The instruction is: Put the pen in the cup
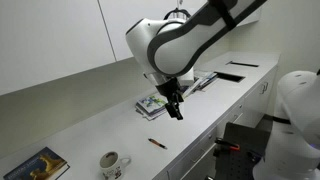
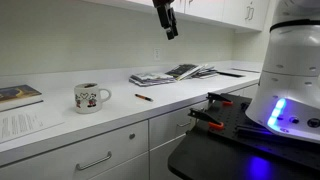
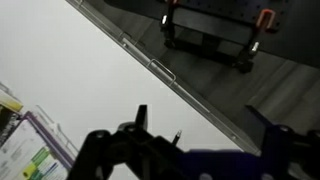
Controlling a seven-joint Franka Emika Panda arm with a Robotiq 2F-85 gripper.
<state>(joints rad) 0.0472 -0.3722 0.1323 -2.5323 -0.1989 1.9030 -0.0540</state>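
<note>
The pen (image 1: 157,143) is a short dark stick with a reddish part. It lies flat on the white counter, and also shows in an exterior view (image 2: 144,97). The cup (image 1: 112,163) is a white mug with a handle and markings. It stands upright to one side of the pen, a short gap away, and shows again in an exterior view (image 2: 90,97). My gripper (image 1: 176,110) hangs well above the counter, over the area past the pen and away from the cup; it is high in an exterior view (image 2: 167,22). In the wrist view the gripper (image 3: 205,132) has its fingers spread apart with nothing between them. A thin stick tip (image 3: 177,134) shows there, possibly the pen.
Open magazines and books (image 1: 160,103) lie on the counter beyond the pen, also seen in an exterior view (image 2: 172,73). Another book (image 1: 40,165) lies past the cup. The counter's front edge (image 3: 160,70) drops to the floor. A dark cart with red-handled clamps (image 2: 215,112) stands in front.
</note>
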